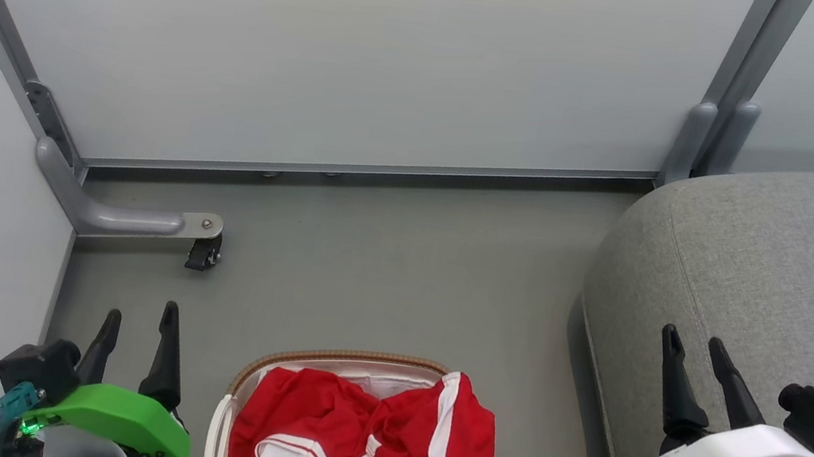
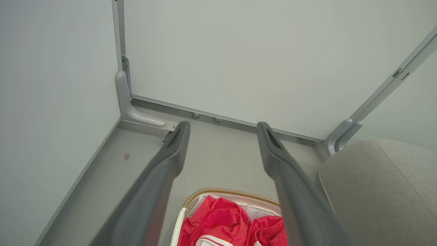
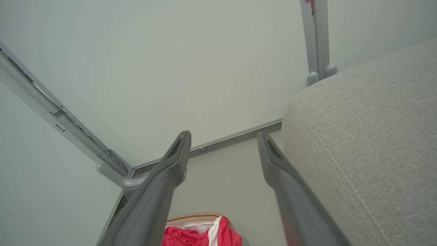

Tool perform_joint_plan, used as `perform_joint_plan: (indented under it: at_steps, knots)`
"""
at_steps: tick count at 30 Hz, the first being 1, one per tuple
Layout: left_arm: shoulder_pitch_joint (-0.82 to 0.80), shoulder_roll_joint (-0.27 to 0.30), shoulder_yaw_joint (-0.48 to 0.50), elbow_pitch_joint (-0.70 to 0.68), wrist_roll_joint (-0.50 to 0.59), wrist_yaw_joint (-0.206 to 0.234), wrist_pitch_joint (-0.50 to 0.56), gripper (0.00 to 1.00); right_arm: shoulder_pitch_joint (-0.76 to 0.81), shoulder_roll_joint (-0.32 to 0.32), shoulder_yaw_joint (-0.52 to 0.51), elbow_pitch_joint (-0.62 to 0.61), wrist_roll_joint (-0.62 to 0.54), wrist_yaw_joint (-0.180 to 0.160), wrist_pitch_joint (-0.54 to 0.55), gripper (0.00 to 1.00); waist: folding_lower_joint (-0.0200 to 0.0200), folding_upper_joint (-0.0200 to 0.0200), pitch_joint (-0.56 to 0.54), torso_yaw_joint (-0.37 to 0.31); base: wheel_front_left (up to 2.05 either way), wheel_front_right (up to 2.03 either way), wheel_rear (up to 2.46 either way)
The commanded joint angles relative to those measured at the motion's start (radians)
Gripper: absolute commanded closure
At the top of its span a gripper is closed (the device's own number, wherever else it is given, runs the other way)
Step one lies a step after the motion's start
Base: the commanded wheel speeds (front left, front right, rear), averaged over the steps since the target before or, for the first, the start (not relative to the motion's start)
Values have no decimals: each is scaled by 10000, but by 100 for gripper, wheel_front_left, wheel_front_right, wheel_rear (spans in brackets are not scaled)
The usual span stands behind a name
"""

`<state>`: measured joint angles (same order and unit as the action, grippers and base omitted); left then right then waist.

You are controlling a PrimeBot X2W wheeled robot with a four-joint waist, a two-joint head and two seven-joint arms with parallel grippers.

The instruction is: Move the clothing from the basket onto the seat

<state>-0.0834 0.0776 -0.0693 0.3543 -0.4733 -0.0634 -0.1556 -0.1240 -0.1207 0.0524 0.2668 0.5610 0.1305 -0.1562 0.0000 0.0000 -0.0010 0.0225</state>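
Nearest us, the basket stands on the floor at the middle, heaped with the clothing, red with white stripes, one fold spilling over its right rim; none of it lies on the seat, which rises to the right; the left gripper hovers just left of the basket, fingers spread and empty, so the heap lies to its right and slightly nearer; the right gripper, likewise spread and empty, hangs by the seat's left edge, farther from the heap; we judge the left arm the nearer; the heap runs left to right; beyond, grey wall panels close the corner.
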Motion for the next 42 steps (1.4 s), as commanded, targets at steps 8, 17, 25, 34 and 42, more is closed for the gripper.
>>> perform_joint_plan:
  at_steps: [8, 17, 25, 34, 42]
  knots:
    - [99, -102, 92, 100, 884, 54, -271, 0, 194, 162, 102, 1, -1031, 2, -268, 0, 0, 0, -36, -21, 0, 0, 0]
    - [215, -194, 194, 279, 1607, 94, -472, 0, 246, 272, -3, 49, -1742, 2, -472, 0, 0, 0, -50, -44, 0, 0, 0]
    - [279, -247, 119, 407, 2254, -6, -640, 0, 192, 311, 81, -12, -2374, 3, -636, 0, 0, 0, 59, -77, 0, 0, 0]
    - [-259, -265, -330, 723, 2786, -274, -812, 0, -241, 325, 120, -357, -3109, 3, -816, 0, 0, 0, 944, -155, 0, 0, 0]
    - [-1317, -259, -963, 1318, 2757, -468, -960, 0, -1033, 368, 246, -786, -3716, 4, -949, 0, 0, 0, 2317, -376, 0, 0, 0]
